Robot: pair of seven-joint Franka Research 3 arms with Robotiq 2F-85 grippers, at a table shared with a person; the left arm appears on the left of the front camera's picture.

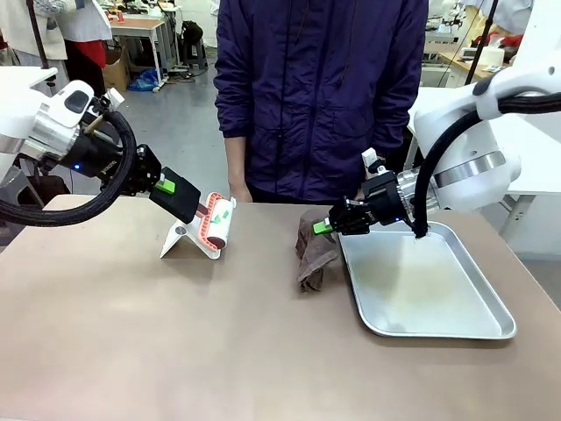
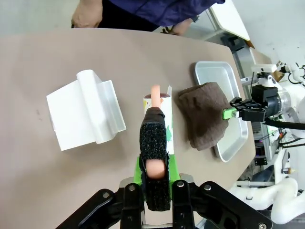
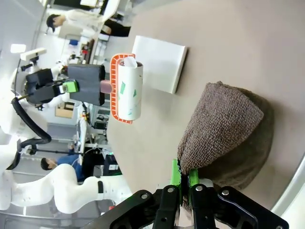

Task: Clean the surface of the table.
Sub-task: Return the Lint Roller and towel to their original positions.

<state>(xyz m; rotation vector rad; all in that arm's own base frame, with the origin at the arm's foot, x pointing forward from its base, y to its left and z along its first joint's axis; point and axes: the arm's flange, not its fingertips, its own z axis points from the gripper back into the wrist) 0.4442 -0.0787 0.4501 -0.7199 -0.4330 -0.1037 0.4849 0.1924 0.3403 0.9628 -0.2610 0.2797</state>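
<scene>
My left gripper (image 1: 178, 195) (image 2: 156, 174) is shut on the black foam handle of a lint roller (image 1: 219, 221) (image 2: 159, 117). The roller has a white sticky roll in an orange frame. It hangs tilted just above the brown table (image 1: 175, 351), close to a white plastic stand (image 1: 184, 243) (image 2: 86, 112). My right gripper (image 1: 326, 227) (image 3: 183, 180) is shut on the top edge of a brown cloth (image 1: 314, 252) (image 3: 224, 124). The cloth droops onto the table beside the tray's left rim. The right wrist view also shows the roller (image 3: 127, 90) and the stand (image 3: 159, 64).
A shiny metal tray (image 1: 473, 324) (image 2: 212, 76) lies at the right of the table under my right arm. A person in a dark blue jacket (image 1: 320, 88) stands at the far edge, with one hand (image 1: 237, 195) by the table behind the roller.
</scene>
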